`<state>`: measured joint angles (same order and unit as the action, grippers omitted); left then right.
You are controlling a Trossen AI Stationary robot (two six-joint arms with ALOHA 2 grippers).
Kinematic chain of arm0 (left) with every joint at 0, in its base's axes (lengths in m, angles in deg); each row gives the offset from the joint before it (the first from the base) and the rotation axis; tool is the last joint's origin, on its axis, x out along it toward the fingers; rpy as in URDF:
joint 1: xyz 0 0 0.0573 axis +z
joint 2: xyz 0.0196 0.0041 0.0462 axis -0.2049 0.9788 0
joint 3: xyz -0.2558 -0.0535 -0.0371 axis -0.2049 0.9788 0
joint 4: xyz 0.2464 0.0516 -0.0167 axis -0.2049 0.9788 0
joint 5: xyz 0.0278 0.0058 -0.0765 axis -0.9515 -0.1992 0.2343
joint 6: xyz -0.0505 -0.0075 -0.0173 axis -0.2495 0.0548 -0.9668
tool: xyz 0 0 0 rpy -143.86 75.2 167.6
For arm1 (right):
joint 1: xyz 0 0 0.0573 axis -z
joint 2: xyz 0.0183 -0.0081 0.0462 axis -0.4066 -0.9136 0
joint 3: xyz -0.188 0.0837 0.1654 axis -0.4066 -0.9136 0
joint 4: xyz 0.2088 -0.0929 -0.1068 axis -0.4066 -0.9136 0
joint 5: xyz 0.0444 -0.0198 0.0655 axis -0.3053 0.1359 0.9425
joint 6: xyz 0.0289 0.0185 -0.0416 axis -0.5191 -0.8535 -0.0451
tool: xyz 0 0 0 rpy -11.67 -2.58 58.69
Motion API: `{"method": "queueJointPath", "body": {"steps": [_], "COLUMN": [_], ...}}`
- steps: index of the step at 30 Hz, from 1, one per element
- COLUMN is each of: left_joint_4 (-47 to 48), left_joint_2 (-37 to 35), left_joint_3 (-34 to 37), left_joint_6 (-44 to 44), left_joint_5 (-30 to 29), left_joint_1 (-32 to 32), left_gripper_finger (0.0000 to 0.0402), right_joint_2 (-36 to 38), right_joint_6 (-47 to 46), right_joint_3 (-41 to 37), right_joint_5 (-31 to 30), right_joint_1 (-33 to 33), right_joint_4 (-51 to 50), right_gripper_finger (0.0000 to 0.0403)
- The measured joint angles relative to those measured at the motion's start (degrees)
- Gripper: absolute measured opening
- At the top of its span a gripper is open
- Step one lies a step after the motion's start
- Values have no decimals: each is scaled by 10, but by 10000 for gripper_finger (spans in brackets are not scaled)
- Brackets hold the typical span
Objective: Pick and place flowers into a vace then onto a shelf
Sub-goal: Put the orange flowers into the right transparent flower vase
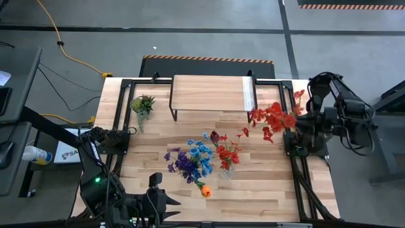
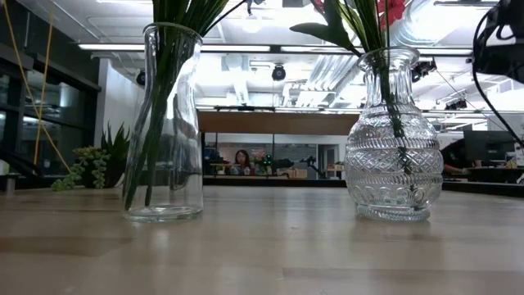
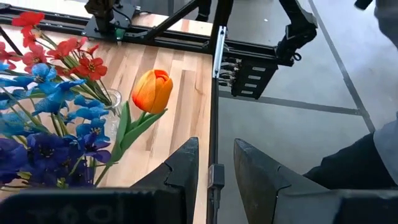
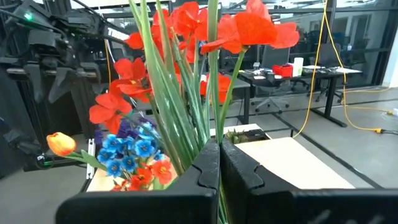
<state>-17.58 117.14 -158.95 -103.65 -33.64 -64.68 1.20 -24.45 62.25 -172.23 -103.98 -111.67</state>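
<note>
Two vases already filled, one red bunch still in the air

Right end effector is clamped tight on the red flowers' stems, holding them above the counter beside the shelf, presumably for a vase (blue, purple ones fill the other). Left end effector waits near the orange tulip, partly open, empty.

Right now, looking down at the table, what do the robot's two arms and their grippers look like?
Both arms are dark, nearly black, jointed machines with black cables looping along them. The left gripper has two broad, wedge-shaped matte black fingers. The right gripper has the same dark, angular fingers. From above, a small green light glows on the left arm near its base, and the right arm carries thick bundled cables.
</note>
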Motion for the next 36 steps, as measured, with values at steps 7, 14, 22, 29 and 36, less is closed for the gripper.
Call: {"method": "queueJointPath", "body": {"steps": [7,14,22,29,36], "left_joint_4": [-15,-16,-15,-15,-15], "left_joint_2": [0,0,0,0,0], "left_joint_3": [0,0,0,0,0], "left_joint_6": [0,1,2,2,2], "left_joint_5": [-6,-29,-40,-44,-44], "left_joint_1": [0,0,0,0,0], "left_gripper_finger": [134,134,134,134,134], "right_joint_2": [62,92,91,91,77], "right_joint_6": [-4,-6,2,-4,-5], "right_joint_3": [-61,-129,-204,-250,-257], "right_joint_5": [0,0,1,0,0], "right_joint_1": [0,1,7,64,104], "right_joint_4": [17,78,191,252,262], "right_gripper_finger": [0,0,0,0,0]}}
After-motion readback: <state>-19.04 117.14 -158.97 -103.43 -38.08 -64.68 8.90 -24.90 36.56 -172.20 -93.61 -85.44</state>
